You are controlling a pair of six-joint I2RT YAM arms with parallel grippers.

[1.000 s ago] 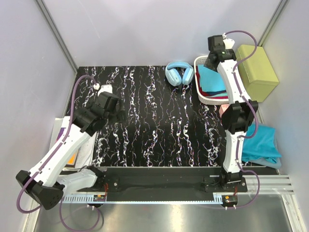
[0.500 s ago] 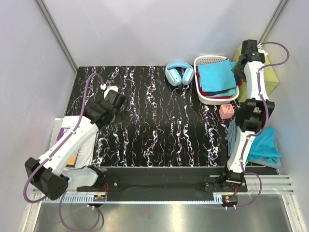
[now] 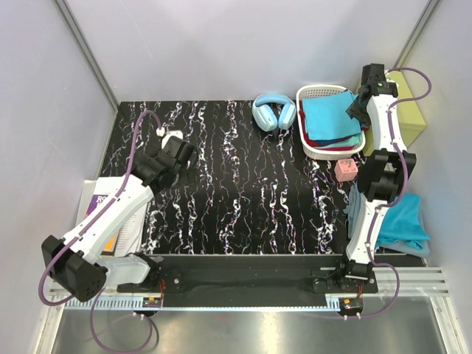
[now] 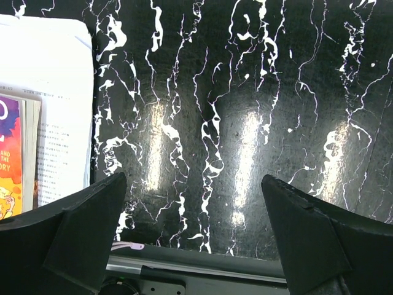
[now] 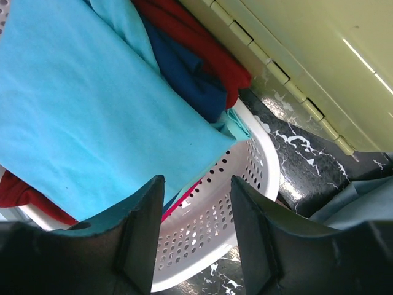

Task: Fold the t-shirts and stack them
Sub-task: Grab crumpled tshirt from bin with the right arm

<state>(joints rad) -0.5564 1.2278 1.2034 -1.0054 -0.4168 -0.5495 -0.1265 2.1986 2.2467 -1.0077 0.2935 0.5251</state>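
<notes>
Right gripper (image 5: 196, 184) hovers spread and empty over the white perforated plastic basket (image 5: 202, 252), where the turquoise t-shirt (image 5: 92, 117) tops a navy t-shirt (image 5: 184, 80) and a red t-shirt (image 5: 206, 52). Fetching step, I'd say; next, drop and pinch that top shirt. Left gripper (image 4: 191, 184) waits agape above the black white-veined table (image 4: 245, 92), pale grey walls (image 3: 221, 44) around.

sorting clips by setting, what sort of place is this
Probably a robot lab test booth, not a home: plain grey panel walls enclose a marbled black table, and the left arm and right arm are mounted on a black base plate.
</notes>
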